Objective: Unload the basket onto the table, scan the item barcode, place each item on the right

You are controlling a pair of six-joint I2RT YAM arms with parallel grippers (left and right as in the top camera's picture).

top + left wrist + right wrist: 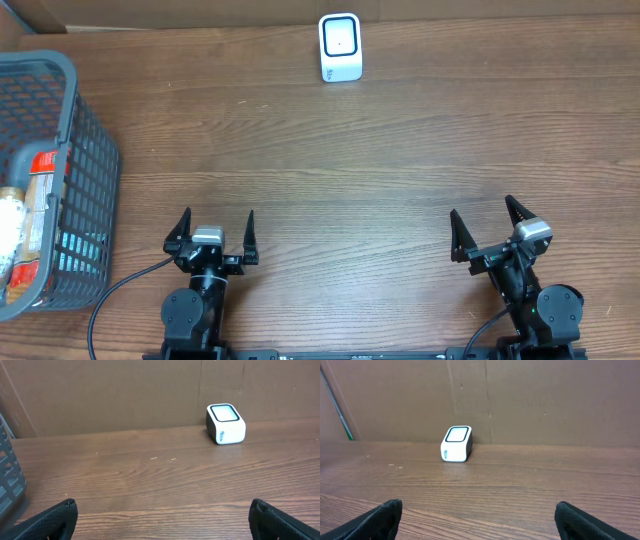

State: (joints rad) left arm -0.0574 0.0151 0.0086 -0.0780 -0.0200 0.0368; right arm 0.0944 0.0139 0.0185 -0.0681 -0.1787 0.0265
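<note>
Left hand (217,218): its fingers are wide apart. It holds nothing. It is raised at the front of the table (350,160).
Right hand (482,210): its fingers are wide apart too, and it is empty. It is at the front on the other side.
Items (40,175): some packs lie close together in the gray basket (75,110) at the far left. One has a red label. I cannot see a barcode on any of them.
Scanner (340,47): a small white box at the back of the table, in the middle. It is well apart from both hands and from the basket. Its dark-rimmed window looks up.
What could go wrong: I think a hand could bump the basket's tall side or catch in its grid. The packs touch each other, so a hand could grab two or let one slip. If the barcode faces away from the window, it will not scan.
In the way: the basket wall stands between the left hand and the packs. The wood between the hands and the scanner is bare.
Other things: a brown cardboard wall (125,395) stands behind the scanner. A black cable (110,300) curls by the left arm.
</note>
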